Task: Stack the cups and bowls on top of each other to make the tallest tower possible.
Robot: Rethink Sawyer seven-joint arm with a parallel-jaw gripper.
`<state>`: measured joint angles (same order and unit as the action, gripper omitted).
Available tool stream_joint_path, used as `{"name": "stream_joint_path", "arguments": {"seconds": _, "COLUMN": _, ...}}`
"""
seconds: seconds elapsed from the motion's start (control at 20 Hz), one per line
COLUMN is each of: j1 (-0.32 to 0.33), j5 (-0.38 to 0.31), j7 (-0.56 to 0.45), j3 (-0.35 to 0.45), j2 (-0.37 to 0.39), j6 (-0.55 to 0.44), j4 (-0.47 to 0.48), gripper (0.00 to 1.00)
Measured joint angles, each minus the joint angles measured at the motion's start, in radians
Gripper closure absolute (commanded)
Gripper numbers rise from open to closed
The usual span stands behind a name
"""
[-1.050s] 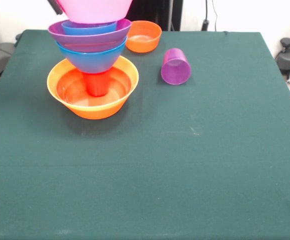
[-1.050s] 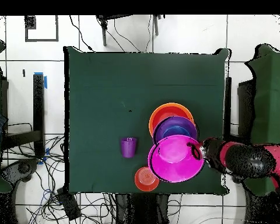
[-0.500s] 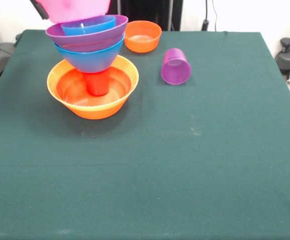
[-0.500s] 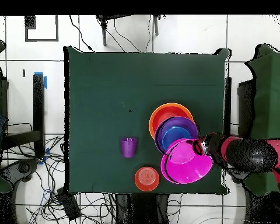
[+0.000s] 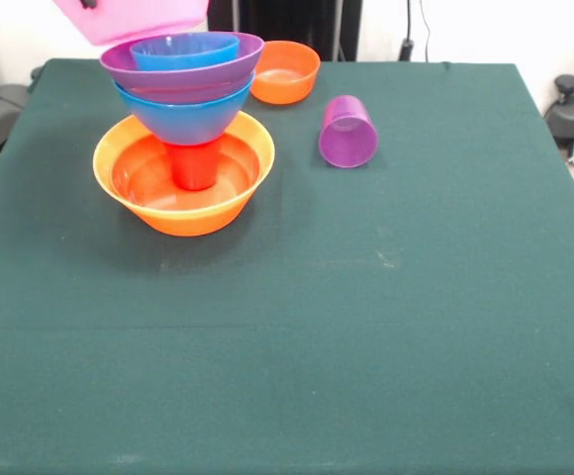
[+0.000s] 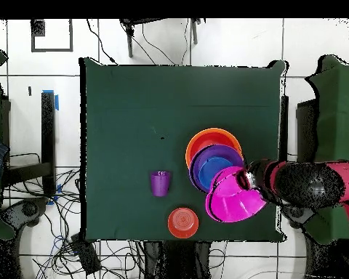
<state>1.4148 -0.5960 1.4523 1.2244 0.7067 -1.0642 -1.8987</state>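
Note:
The tower stands at the table's far left in the front view. Its base is the large orange bowl (image 5: 183,220) (image 6: 206,136), with a red cup (image 5: 194,165) upside down in it. On the cup rest a blue bowl (image 5: 180,121), a purple bowl (image 5: 168,84) (image 6: 206,168) and a small blue bowl (image 5: 185,49). My gripper (image 6: 246,179) is shut on the rim of the pink bowl (image 5: 134,18) (image 6: 232,197), which hangs tilted beside and above the tower. A purple cup (image 5: 347,131) (image 6: 160,183) lies on its side. A small orange bowl (image 5: 284,71) (image 6: 182,222) stands upright behind the tower.
The green cloth-covered table (image 5: 366,327) stretches wide in front of the tower. My red and black arm (image 6: 312,185) reaches in over the table's edge. Cables lie on the tiled floor around the table.
The pink bowl has moved off from above the tower toward the table's edge and tipped more. The small blue bowl on top now shows fully. The tower's upper bowls have shifted a little to the right in the front view.

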Motion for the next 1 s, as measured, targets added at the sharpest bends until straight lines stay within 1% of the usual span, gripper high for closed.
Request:
{"name": "stream_joint_path", "arguments": {"seconds": 0.4, "j1": -0.048, "j5": 0.018, "j7": 0.0, "j3": -0.01, "j2": 0.09, "j6": 0.0, "j4": -0.003, "gripper": 0.0}}
{"name": "stream_joint_path", "arguments": {"seconds": 0.6, "j1": -0.066, "j5": 0.022, "j7": 0.0, "j3": -0.029, "j2": 0.11, "j6": 0.0, "j4": -0.003, "gripper": 0.0}}
{"name": "stream_joint_path", "arguments": {"seconds": 0.65, "j1": -0.073, "j5": 0.031, "j7": 0.0, "j3": -0.04, "j2": 0.119, "j6": 0.0, "j4": -0.004, "gripper": 1.0}}
{"name": "stream_joint_path", "arguments": {"seconds": 1.0, "j1": -0.075, "j5": 0.063, "j7": 0.001, "j3": -0.065, "j2": 0.128, "j6": 0.003, "j4": -0.005, "gripper": 1.0}}
